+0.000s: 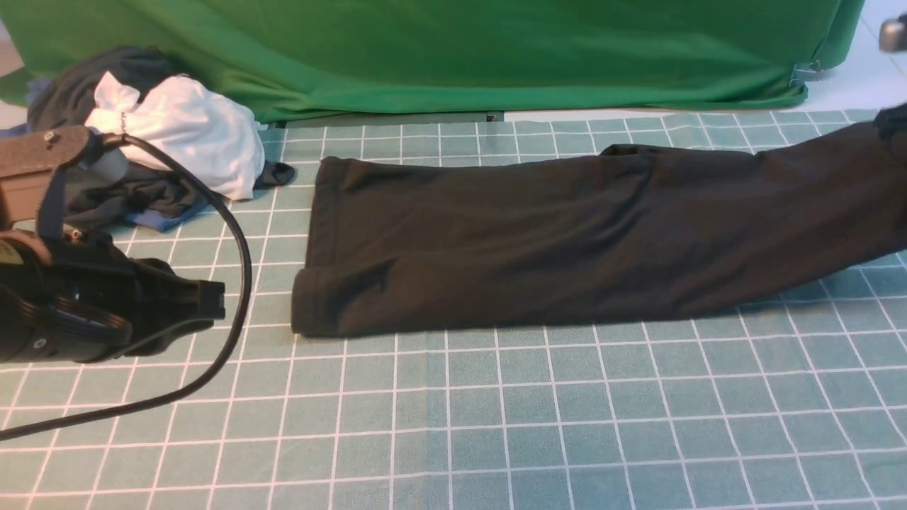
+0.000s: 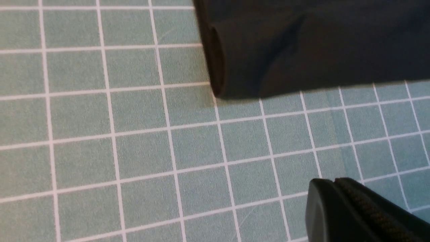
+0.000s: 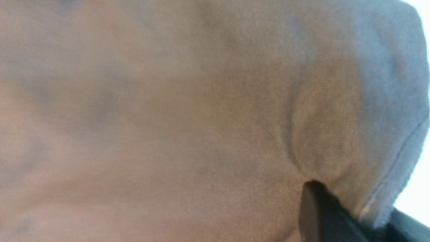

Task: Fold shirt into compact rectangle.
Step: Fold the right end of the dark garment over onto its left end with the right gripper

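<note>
The black shirt (image 1: 567, 234) lies on the grid mat as a long folded strip with no print showing. Its left end (image 2: 302, 43) rests flat, and its right end rises off the mat toward the right edge. My right gripper (image 3: 356, 201) is shut on that raised end, with the hemmed fabric (image 3: 379, 198) pinched between its fingers; in the front view it (image 1: 894, 122) barely shows at the frame's edge. My left gripper (image 1: 212, 301) hovers left of the shirt's near corner, shut and empty, its tips (image 2: 332, 183) above bare mat.
A pile of other clothes sits at the back left, with a white garment (image 1: 184, 120) on a dark grey one (image 1: 127, 74). A black cable (image 1: 241, 269) loops from my left arm. A green cloth backdrop (image 1: 453, 49) closes off the far side.
</note>
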Robot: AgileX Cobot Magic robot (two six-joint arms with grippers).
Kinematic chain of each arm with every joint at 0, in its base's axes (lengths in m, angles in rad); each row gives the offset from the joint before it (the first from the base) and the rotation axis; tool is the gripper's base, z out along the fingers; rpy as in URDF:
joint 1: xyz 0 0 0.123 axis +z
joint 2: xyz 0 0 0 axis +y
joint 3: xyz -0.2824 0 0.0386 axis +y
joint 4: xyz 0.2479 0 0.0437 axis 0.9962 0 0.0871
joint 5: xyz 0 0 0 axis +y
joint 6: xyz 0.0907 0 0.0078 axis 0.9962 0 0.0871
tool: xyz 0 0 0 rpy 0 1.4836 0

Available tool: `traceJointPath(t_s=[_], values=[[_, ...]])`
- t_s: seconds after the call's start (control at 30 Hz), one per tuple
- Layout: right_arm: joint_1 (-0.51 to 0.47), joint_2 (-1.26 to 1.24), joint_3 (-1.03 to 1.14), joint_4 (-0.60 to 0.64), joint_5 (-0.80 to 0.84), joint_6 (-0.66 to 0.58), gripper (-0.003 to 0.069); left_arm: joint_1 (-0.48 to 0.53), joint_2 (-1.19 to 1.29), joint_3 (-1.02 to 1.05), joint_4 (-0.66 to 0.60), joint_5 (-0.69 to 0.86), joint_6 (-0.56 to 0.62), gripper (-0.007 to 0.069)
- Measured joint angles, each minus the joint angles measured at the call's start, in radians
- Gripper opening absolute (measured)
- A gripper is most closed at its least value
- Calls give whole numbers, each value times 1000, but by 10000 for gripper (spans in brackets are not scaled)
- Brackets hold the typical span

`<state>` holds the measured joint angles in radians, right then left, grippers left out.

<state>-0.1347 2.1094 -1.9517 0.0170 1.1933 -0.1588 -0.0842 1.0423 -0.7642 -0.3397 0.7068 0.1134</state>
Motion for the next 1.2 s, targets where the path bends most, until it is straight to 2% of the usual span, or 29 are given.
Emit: traceJointPath(t_s=[0.1,0.17,0.2,0.4,0.47,0.5,0.53,0.6,0.77,0.93,1.1,1.2], values=[[37,-20,-22,4,15,25,48,0,0,0,-2,-15,0,13],[118,-38,-53,33,19,62,48,0,0,0,-2,-23,0,13],[118,-39,-55,37,19,62,48,0,0,0,-2,-23,0,13],[347,-45,-111,200,0,99,48,0,0,0,-2,-26,0,13],[384,-45,-111,224,-17,109,48,0,0,0,-2,-27,0,13],[450,-43,-111,250,-45,127,48,0,0,0,-2,-29,0,13],[458,-42,-111,256,-53,129,48,0,0,0,-2,-28,0,13],[548,-28,-112,293,-115,159,48,0,0,0,-2,-28,0,13],[687,35,-112,368,-229,177,48,0,0,0,-2,-27,0,13],[773,99,-112,423,-316,179,48,0,0,0,-2,-27,0,13],[819,159,-112,468,-407,179,57,0,0,0,-2,-16,2,13],[836,192,-112,506,-473,180,110,0,0,0,-2,-4,3,13]])
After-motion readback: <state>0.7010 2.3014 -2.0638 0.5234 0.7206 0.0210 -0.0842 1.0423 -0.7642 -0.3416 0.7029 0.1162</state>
